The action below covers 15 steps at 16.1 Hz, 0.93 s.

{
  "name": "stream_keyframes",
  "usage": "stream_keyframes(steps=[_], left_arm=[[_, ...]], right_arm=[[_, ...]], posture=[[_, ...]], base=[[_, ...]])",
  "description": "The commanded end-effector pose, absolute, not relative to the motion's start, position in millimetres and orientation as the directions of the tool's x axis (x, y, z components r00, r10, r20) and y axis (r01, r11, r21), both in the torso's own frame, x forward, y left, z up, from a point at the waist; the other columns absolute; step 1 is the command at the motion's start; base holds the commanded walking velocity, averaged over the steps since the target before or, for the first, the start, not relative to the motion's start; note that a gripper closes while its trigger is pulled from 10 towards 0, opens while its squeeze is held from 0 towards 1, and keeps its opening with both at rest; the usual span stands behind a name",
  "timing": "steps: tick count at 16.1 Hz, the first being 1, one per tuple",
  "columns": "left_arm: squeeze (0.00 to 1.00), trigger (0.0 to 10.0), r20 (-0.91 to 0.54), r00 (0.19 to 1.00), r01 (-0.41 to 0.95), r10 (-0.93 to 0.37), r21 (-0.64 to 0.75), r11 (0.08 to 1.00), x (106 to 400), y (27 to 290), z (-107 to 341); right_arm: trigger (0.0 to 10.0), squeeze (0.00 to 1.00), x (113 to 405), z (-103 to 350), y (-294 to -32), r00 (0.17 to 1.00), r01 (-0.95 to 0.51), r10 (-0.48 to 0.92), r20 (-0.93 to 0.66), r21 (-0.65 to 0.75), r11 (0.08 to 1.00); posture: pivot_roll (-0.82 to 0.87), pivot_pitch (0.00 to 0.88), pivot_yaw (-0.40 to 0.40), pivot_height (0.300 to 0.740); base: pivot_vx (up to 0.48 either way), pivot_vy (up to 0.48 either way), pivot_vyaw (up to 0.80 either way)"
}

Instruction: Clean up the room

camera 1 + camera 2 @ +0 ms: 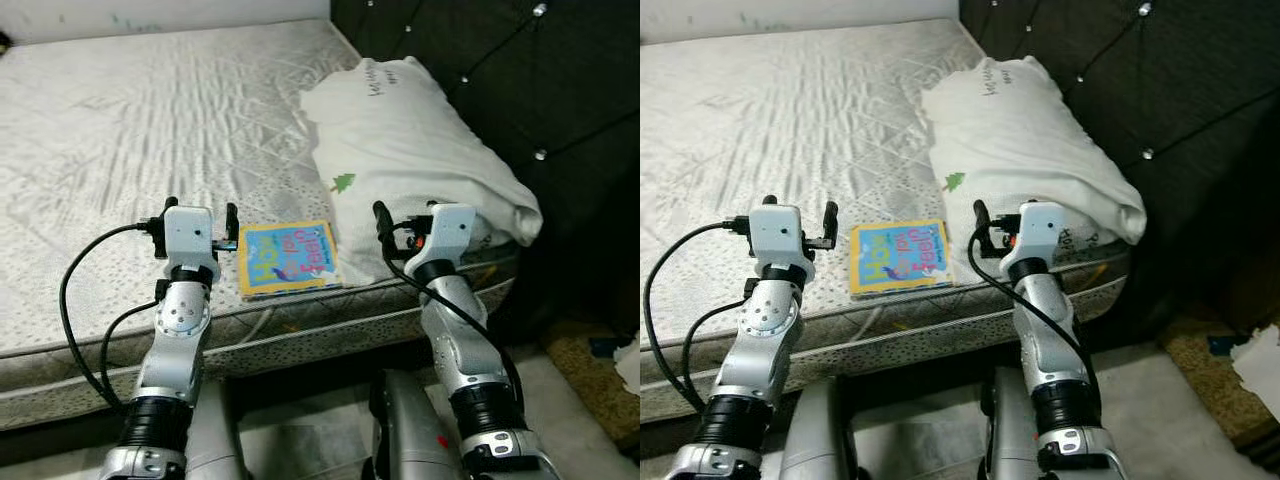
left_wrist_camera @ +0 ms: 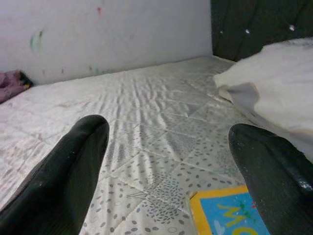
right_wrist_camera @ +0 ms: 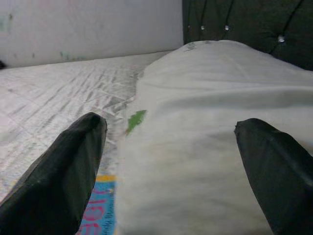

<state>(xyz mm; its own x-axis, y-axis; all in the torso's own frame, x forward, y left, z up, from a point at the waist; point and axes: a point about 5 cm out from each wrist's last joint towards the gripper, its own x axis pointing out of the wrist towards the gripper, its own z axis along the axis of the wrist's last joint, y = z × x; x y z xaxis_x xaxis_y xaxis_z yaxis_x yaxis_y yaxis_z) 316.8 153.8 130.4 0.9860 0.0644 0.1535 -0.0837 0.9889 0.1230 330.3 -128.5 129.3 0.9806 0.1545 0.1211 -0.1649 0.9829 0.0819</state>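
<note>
Both arms are reaching over the near edge of the mattress (image 1: 150,120). The left gripper (image 1: 200,212) is hovering at about 9 o'clock of the picture book (image 1: 288,257), fingers spread and holding nothing. The right gripper (image 1: 405,215) is hovering at about 3 o'clock of the book, over the near end of the white pillow (image 1: 410,150), likewise spread and empty. The book is lying flat at the bed's near edge, its right side touching or tucked just under the pillow; which, I cannot tell.

Judgement: the step in hand is probably lifting the book off the bed. Doing it well means bringing one gripper down at the book's free edge nearest the robot, 6 o'clock side, where it is closest to overhanging the bed, and sliding a finger under the cover rather than pressing into the soft quilting. Risk: dragging the pillow along.

The left wrist view is showing a purple cloth (image 2: 12,83) at the far wall, and the book's yellow corner between the fingers (image 2: 63,181). The right wrist view is showing a green leaf mark (image 3: 135,120) on the pillow.
</note>
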Motion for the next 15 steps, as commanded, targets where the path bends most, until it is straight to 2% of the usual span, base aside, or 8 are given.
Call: stream_keyframes(steps=[1, 2, 4, 15], left_arm=[[0.00, 10.0, 0.173, 0.984, -0.070, 0.048, 0.121, 0.990, 316, 150, 137], [0.00, 10.0, 0.173, 0.985, -0.005, -0.012, 0.095, 0.995, 317, 141, 137], [0.00, 10.0, 0.165, 0.985, 0.033, -0.049, 0.096, 0.995, 318, 137, 135], [0.00, 10.0, 0.087, 0.995, 0.045, -0.051, 0.076, 0.996, 315, 140, 119]], right_arm=[[10.0, 0.00, 331, 134, -129, 0.977, -0.168, 0.154, 0.146, 0.089, 0.982], [10.0, 0.00, 330, 133, -130, 0.978, -0.165, 0.151, 0.146, 0.089, 0.982], [10.0, 0.00, 330, 134, -129, 0.976, -0.169, 0.155, 0.151, 0.087, 0.982], [10.0, 0.00, 325, 131, -128, 0.980, -0.155, 0.142, 0.142, 0.084, 0.984]], posture=[[0.03, 0.000, 0.041, 0.572], [0.02, 0.000, 0.042, 0.585], [0.02, 0.000, 0.040, 0.604], [0.01, 0.000, 0.041, 0.692]], base=[[0.000, 0.000, 0.00], [0.000, 0.000, 0.00], [0.000, 0.000, 0.00], [0.000, 0.000, 0.00]])
